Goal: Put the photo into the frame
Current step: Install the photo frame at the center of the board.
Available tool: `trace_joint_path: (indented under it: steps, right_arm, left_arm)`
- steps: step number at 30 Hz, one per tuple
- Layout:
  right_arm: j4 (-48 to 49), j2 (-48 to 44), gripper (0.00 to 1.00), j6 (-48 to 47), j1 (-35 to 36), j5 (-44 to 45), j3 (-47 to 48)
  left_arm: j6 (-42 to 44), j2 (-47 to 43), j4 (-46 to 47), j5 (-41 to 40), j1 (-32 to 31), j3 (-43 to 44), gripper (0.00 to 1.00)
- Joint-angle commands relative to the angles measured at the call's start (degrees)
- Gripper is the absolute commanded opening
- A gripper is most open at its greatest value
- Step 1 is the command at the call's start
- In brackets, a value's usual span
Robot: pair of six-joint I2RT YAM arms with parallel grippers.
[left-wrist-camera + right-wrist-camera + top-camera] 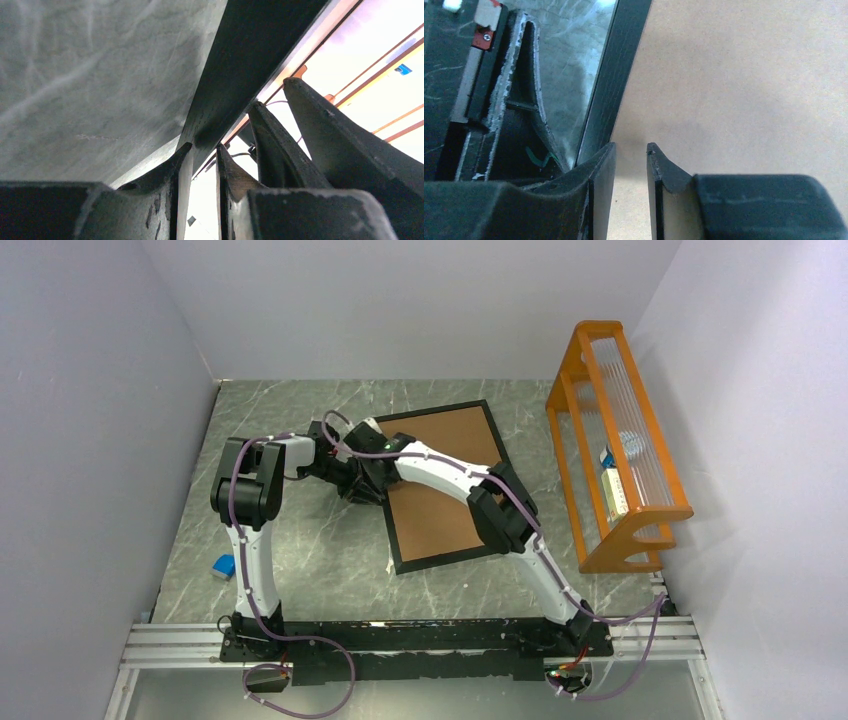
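The black frame [445,558] lies in the middle of the table with a brown backing board [440,510] filling it. The photo is not in view. Both grippers meet at the frame's left edge. My left gripper [362,488] comes in from the left. In its wrist view its jaws [201,147] stand close together with the frame's black edge [240,65] between their tips. My right gripper [385,480] is just inside that edge. Its jaws [631,146] stand slightly apart over the backing board [734,85] beside the frame rail [616,75], with nothing between them.
An orange wooden rack [615,450] with small items inside stands at the right, close to the frame. A small blue object [224,565] lies at the table's left edge. Grey walls enclose the table on three sides. A white sliver [390,566] shows at the frame's near left corner.
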Motion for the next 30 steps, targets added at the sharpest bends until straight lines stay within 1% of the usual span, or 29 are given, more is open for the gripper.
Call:
trace_joint_path:
  steps: [1, 4, 8, 10, 12, 14, 16, 19, 23, 25, 27, 30]
  right_arm:
    - [-7.2, 0.7, 0.33, -0.1, -5.8, -6.8, -0.7]
    - [-4.2, -5.4, 0.33, 1.1, -6.6, -8.3, -2.8]
    - [0.8, -14.9, 0.36, 4.6, -8.0, -9.8, -8.8]
    - [2.6, -19.3, 0.37, 5.4, -8.1, -11.5, -12.5]
    - [4.9, -22.8, 0.39, 5.2, -8.0, -15.0, -17.2]
    - [7.7, -25.4, 0.41, 4.7, -7.5, -18.1, -23.1]
    - [9.2, -27.3, 0.43, 3.6, -6.2, -19.4, -27.4]
    - [10.5, -28.9, 0.46, 2.7, -2.8, -18.6, -32.4]
    - [10.5, -28.6, 0.49, 3.7, 0.2, -18.1, -35.3]
    - [10.7, -28.0, 0.5, 4.4, 1.1, -18.0, -35.9]
    - [10.3, -27.2, 0.5, 5.4, 1.7, -16.6, -35.7]
    - [7.7, -24.3, 0.49, 6.3, 2.2, -14.1, -33.5]
  left_arm:
    - [2.7, 4.9, -2.2, -19.1, -1.0, -2.8, 0.27]
    - [2.6, 4.6, -2.0, -18.5, -1.0, -2.5, 0.28]
    - [1.7, 3.8, -0.3, -15.4, -1.0, -2.5, 0.31]
    - [1.3, 3.3, 0.9, -13.6, -1.0, -2.6, 0.33]
    - [1.2, 3.1, 1.6, -12.1, -1.0, -2.4, 0.35]
    - [0.9, 3.1, 2.3, -10.7, -1.0, -2.4, 0.36]
    - [0.9, 2.7, 3.0, -9.7, -1.2, -2.8, 0.38]
    - [1.4, 1.9, 3.8, -9.7, -1.9, -3.8, 0.42]
    - [2.5, 2.7, 2.8, -10.1, -2.8, -3.5, 0.44]
    - [2.6, 3.0, 1.8, -11.7, -3.1, -3.4, 0.42]
    - [2.8, 3.6, 0.3, -13.6, -3.3, -3.4, 0.38]
    - [2.9, 4.7, -1.0, -15.2, -3.3, -3.0, 0.33]
